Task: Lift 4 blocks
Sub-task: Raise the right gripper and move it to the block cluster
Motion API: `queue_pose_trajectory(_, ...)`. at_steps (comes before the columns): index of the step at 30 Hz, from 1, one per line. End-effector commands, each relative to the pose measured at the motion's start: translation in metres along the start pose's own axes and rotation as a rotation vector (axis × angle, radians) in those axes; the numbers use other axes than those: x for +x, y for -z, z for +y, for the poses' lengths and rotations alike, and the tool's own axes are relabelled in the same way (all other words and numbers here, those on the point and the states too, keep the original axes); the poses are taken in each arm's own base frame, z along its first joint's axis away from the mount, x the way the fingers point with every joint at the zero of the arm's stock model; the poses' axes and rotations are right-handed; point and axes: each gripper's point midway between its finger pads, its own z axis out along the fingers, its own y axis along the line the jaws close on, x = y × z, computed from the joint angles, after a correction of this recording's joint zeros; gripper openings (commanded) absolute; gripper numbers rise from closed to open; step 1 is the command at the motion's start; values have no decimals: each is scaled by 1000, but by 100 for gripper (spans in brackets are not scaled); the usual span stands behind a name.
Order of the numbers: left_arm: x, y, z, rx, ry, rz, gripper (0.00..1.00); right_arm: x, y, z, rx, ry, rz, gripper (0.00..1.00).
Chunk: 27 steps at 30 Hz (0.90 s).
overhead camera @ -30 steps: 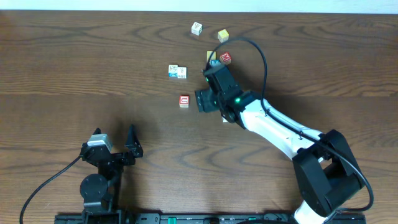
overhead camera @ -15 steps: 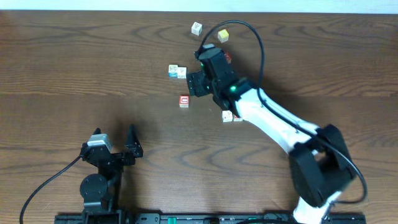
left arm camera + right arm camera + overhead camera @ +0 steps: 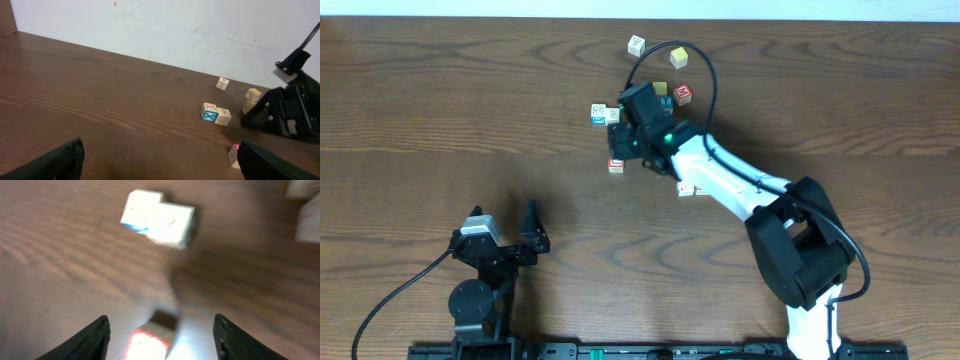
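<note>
1. While the red-framed block [image 3: 616, 163] sits on the table [image 3: 440, 100] just on the robot's side of the white pair [image 3: 605, 114], the step in hand looks like the approach to grasp it. No block is lifted yet.
2. Jaws of the right gripper [image 3: 161, 330] stand apart, one finger on either side of that block, neither touching it.
3. Next, I judge, it should descend squarely, close on the block's sides, then raise it clear.
4. Stretched far forward, the right arm [image 3: 740, 185] angles its wrist down beside the white pair.
5. Well apart from that pair, the left gripper [image 3: 160, 150] rests wide open and empty.
</note>
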Motion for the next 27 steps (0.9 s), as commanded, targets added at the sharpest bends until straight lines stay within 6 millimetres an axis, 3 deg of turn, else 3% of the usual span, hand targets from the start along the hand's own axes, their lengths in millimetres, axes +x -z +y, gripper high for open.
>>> queue_pose_trajectory(1, 16, -2, 2, -2, -4, 44, 98, 5, 3, 28, -32, -10, 2, 66)
queue_pose_trajectory(6, 16, -2, 2, -2, -4, 44, 98, 14, 2, 27, 39, -14, -6, 68)
queue_pose_trajectory(17, 16, -2, 2, -2, -4, 44, 98, 11, 2, 7, 129, -35, -30, 68)
queue_pose_trajectory(27, 16, -2, 2, -2, -4, 44, 98, 30, -21, 2, 142, -62, 15, 63)
